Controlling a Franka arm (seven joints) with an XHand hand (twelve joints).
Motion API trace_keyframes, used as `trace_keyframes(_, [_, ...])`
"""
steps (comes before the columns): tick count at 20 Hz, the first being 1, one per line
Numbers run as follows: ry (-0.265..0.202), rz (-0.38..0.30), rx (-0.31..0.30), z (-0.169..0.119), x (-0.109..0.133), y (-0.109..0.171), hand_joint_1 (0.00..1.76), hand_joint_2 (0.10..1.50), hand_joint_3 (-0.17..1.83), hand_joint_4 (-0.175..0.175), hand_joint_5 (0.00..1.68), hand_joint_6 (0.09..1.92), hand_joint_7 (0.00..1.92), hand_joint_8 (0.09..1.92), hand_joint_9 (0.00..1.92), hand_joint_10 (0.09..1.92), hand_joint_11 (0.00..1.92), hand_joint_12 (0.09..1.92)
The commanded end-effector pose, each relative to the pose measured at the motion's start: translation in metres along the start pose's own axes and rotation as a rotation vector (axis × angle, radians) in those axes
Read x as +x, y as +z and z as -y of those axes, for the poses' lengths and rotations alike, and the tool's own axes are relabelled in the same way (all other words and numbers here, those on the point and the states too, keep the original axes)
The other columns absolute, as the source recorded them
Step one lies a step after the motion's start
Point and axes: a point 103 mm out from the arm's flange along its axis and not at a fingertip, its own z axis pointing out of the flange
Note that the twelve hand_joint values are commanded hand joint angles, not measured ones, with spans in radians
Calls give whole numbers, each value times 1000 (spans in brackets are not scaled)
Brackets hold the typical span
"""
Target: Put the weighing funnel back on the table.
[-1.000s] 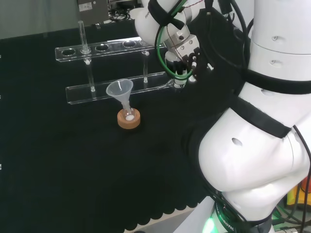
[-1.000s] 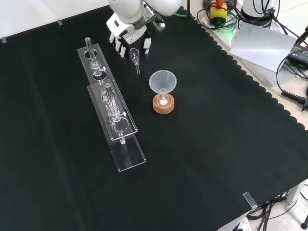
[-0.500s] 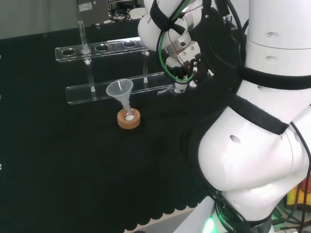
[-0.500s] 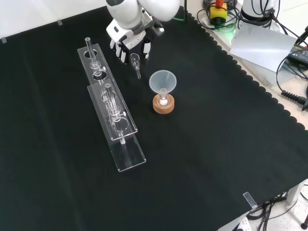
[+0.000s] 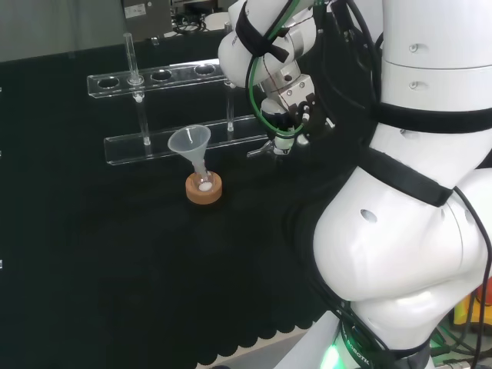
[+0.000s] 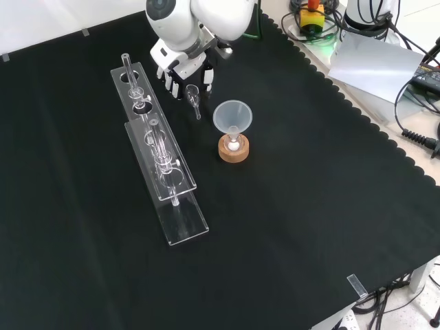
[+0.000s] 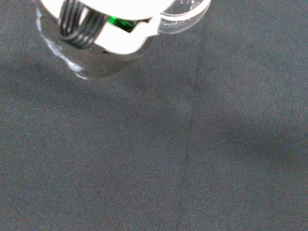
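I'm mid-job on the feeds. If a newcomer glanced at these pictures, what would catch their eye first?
First the hand at the top of the front view, pinching the small weighing funnel low over the cloth, beside the far end of the clear rack. Next the funnel, mouth up over a cork ring, just right of the rack in that view.

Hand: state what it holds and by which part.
The hand holds the weighing funnel by its wide scoop end; the short stem sticks out free below it.
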Motion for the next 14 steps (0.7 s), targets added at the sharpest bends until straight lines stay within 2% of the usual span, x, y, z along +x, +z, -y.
trace_keyframes(1, [-29, -8, 6, -9, -2, 8, 1085, 718, 690, 147, 1110, 969, 926, 681, 1169, 409, 792, 1051])
trace_keyframes(7, [-13, 8, 26, -12, 4, 14, 1086, 719, 688, 145, 1109, 969, 926, 681, 1170, 409, 795, 1052])
trace_keyframes(9, [5, 24, 31, -10, 11, 10, 1086, 720, 688, 145, 1109, 969, 926, 681, 1170, 409, 796, 1052])
trace_keyframes(14, [1, 14, 32, -12, 8, 11, 1086, 720, 687, 143, 1109, 969, 926, 681, 1170, 409, 798, 1051])
